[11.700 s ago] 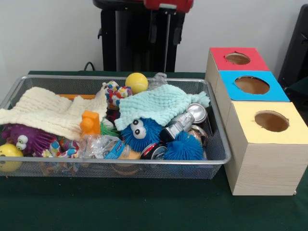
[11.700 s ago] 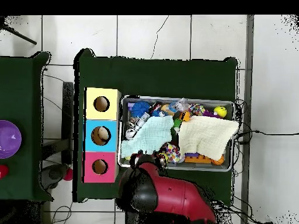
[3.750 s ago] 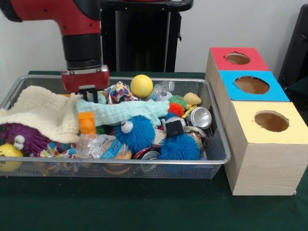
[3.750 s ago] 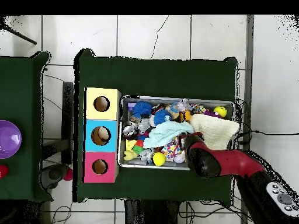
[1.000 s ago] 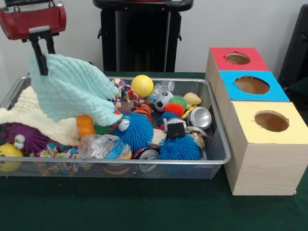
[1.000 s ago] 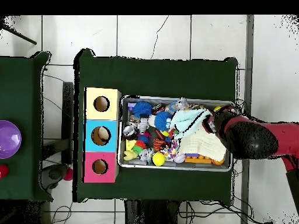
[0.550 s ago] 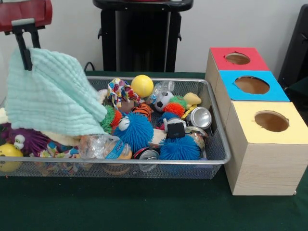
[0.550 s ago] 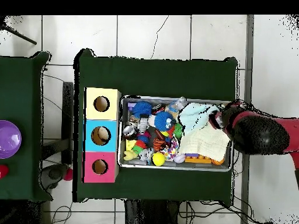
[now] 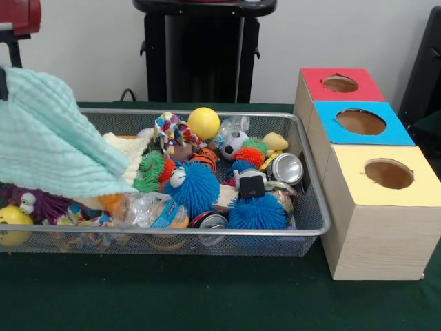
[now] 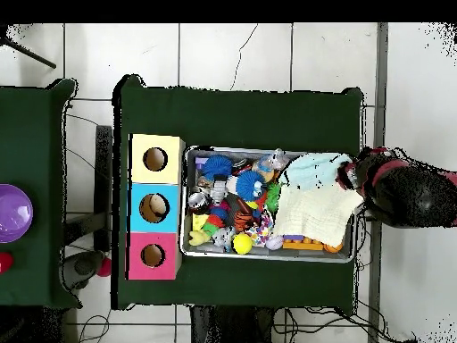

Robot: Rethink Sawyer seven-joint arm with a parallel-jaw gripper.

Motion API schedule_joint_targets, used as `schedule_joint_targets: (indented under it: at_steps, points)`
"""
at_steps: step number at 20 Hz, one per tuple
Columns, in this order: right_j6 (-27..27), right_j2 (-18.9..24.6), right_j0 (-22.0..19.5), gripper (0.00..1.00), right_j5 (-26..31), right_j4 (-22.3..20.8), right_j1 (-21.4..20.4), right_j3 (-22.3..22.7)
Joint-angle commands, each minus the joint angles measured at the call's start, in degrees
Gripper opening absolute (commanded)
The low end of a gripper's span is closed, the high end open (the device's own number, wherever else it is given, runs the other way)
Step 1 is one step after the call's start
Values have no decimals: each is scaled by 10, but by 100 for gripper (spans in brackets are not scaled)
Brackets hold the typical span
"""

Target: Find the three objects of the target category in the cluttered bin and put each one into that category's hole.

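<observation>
The wire mesh bin (image 9: 311, 181) holds a heap of toys. My gripper (image 9: 5, 76) is at the far left, above the bin's end, shut on a mint green cloth (image 9: 48, 141) that hangs from it. In the overhead view the gripper (image 10: 353, 175) is over the bin's right end with the cloth (image 10: 312, 169). The orange black-striped tiger (image 9: 204, 158) lies uncovered in the middle. A pale yellow plush (image 9: 275, 141) lies by the far right rim. The red-faced hole (image 9: 340, 83) is the farthest of the boxes' holes; it also shows in the overhead view (image 10: 153, 255).
A cream cloth (image 10: 312, 214) covers the bin's left part. Blue puffer balls (image 9: 194, 189), a yellow ball (image 9: 203, 123), a small soccer ball (image 9: 234, 145), cans (image 9: 286, 167) and a plastic bottle (image 9: 148, 209) lie around the tiger. The blue-faced hole (image 9: 360, 122) adjoins the red one, and the yellow-faced hole (image 9: 388, 173) the blue one.
My gripper has carried the mint cloth further left, to the bin's end. More of the toys in the bin's middle now show, among them a green and red puffer ball.
</observation>
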Motion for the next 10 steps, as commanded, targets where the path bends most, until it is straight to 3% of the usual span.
schedule_joint_targets:
  at_steps: [1,4,10]
  points:
    - [7,-78,39,0,-36,-45,39,33]
    - [61,-101,55,0,-48,-31,36,51]
    - [164,-139,77,0,-86,47,53,86]
